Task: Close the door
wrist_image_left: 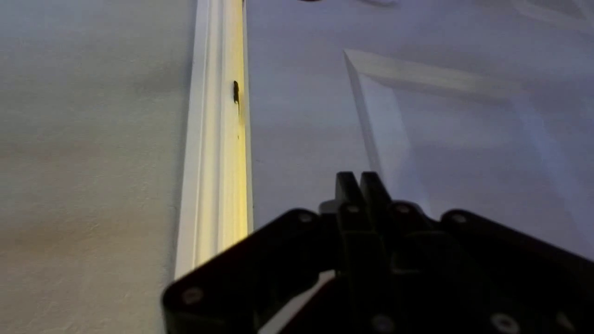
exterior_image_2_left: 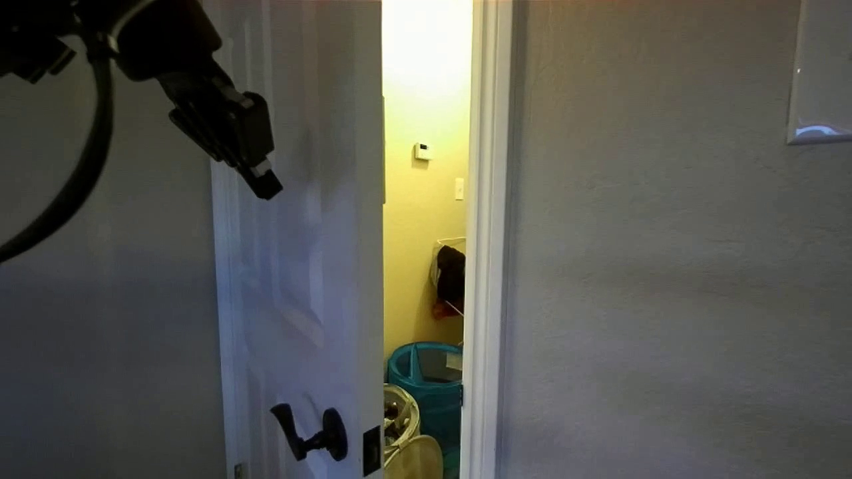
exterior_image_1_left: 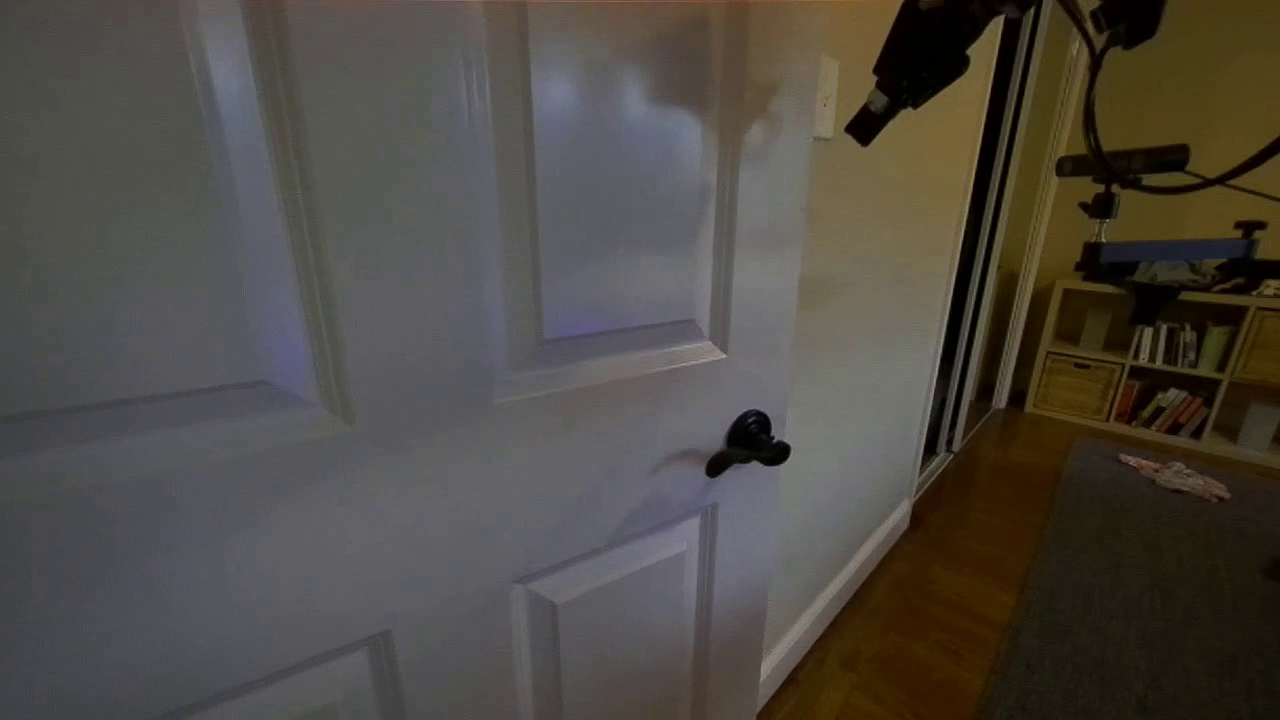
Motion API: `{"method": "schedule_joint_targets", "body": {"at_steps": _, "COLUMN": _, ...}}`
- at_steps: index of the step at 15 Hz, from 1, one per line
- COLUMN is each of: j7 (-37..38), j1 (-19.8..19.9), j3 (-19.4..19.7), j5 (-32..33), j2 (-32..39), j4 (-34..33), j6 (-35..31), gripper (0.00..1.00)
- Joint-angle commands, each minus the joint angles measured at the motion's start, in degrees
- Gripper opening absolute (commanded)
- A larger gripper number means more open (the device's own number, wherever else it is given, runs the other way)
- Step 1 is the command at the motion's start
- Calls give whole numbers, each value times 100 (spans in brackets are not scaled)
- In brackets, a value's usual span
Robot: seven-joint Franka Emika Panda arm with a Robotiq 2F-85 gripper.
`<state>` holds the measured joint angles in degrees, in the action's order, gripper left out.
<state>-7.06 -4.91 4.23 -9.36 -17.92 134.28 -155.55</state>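
Observation:
The white panelled door [exterior_image_1_left: 620, 450] stands ajar. In an exterior view, the door [exterior_image_2_left: 346, 266] leaves a gap to the white door frame [exterior_image_2_left: 489, 239], with a lit room behind. Its black lever handle [exterior_image_1_left: 750, 445] also shows in an exterior view [exterior_image_2_left: 316, 436]. My gripper [exterior_image_1_left: 868, 125] is higher than the handle and apart from the door in that view. The gripper [exterior_image_2_left: 266, 185] overlaps the door's upper part in an exterior view. In the wrist view, the fingers [wrist_image_left: 358, 178] are nearly together with nothing between them, pointing toward the door face [wrist_image_left: 301, 130].
A plain wall [exterior_image_2_left: 665, 266] continues beside the frame. Beyond the doorway stand a teal hamper [exterior_image_2_left: 426, 386] and a pale basket [exterior_image_2_left: 406, 412]. A low bookshelf [exterior_image_1_left: 1135, 355], a dark rug [exterior_image_1_left: 1130, 590] and a cloth [exterior_image_1_left: 1180, 478] show in an exterior view. A cable loops by the arm.

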Motion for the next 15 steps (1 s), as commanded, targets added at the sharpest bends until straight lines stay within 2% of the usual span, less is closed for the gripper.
{"method": "schedule_joint_targets", "body": {"at_steps": 1, "j7": -303, "j1": 44, "j3": -23, "j5": 207, "j2": 545, "j4": -315, "j6": 130, "gripper": 8}}
{"method": "schedule_joint_targets", "body": {"at_steps": 8, "j7": -530, "j1": 108, "j3": -159, "j5": 403, "j2": 1383, "j4": -1063, "j6": 99, "gripper": 8}}
{"method": "schedule_joint_targets", "body": {"at_steps": 15, "j7": -928, "j1": 197, "j3": -230, "j5": 321, "j2": 2071, "j4": -1971, "j6": 9, "gripper": 8}}
